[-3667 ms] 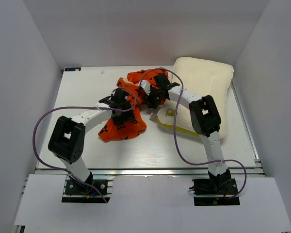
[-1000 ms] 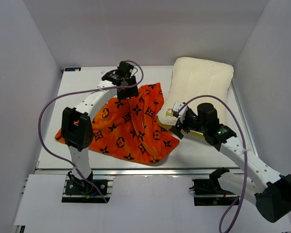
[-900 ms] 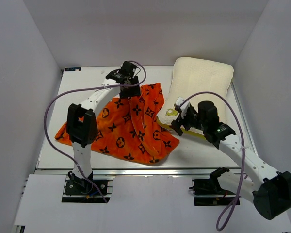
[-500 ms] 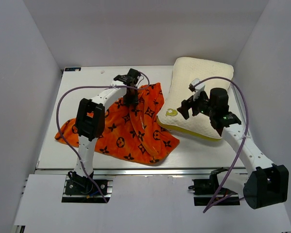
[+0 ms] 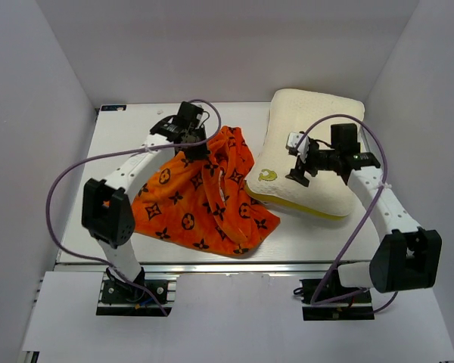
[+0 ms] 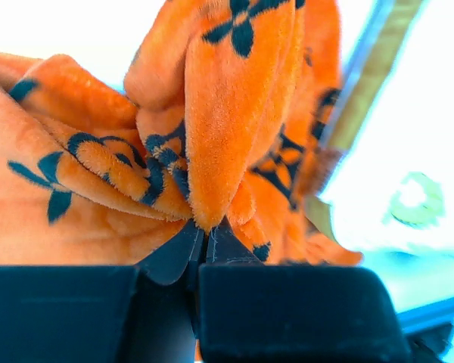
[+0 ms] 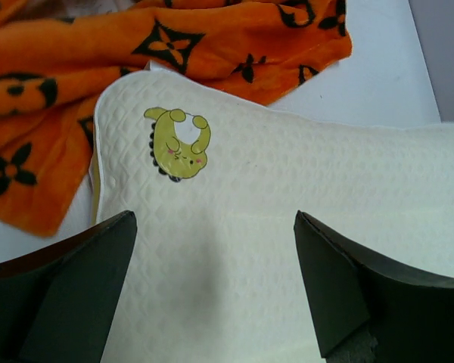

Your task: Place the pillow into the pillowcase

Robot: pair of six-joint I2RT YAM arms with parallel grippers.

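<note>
Top external — left end effector (image 5: 193,145) pinches pillowcase (image 5: 189,212); right end effector (image 5: 297,165) spread over pillow (image 5: 318,117); pillow corner overlaps pillowcase

Pillow and pillowcase side by side, pillow not in yet

The pillowcase (image 5: 200,200) is orange plush with a black flower-and-circle print. It's spread out rumpled across the middle of the worktop (image 5: 121,132), and its far edge is bunched into a raised fold. The pillow (image 5: 318,144) is cream and quilted, with a yellow side band and a little yellow-green critter printed by its near-left corner. It lies flat at the far right, completely outside the case, with its left edge touching the cloth.
</note>
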